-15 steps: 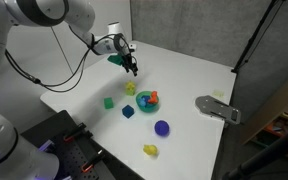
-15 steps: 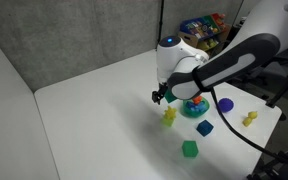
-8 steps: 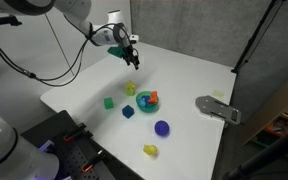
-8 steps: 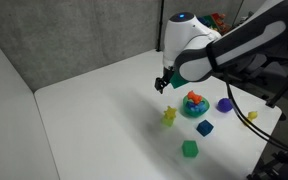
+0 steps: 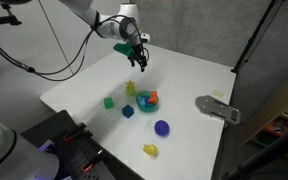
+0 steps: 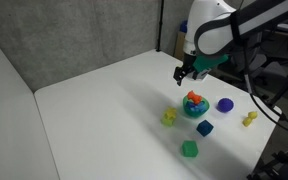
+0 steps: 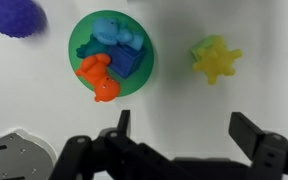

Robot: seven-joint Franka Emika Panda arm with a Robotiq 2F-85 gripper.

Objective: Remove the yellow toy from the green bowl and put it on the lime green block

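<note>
- Up high, the gripper (image 7: 182, 120) hangs with fingers wide apart, holding nothing.
- Below, the green bowl (image 7: 81, 35) holds blue, teal and orange toys (image 7: 99, 78).
- Just beside it sits the yellow toy (image 7: 216, 58).

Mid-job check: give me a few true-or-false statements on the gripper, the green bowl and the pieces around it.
1. The gripper is open and empty. True.
2. A yellow toy lies in the green bowl. False: only blue, teal and orange toys are in it; the yellow spiky toy is outside, apart from the bowl.
3. The purple ball sits in the bowl. False: it is on the table, apart from the bowl.
4. The gripper hangs above the table, touching nothing. True.
</note>
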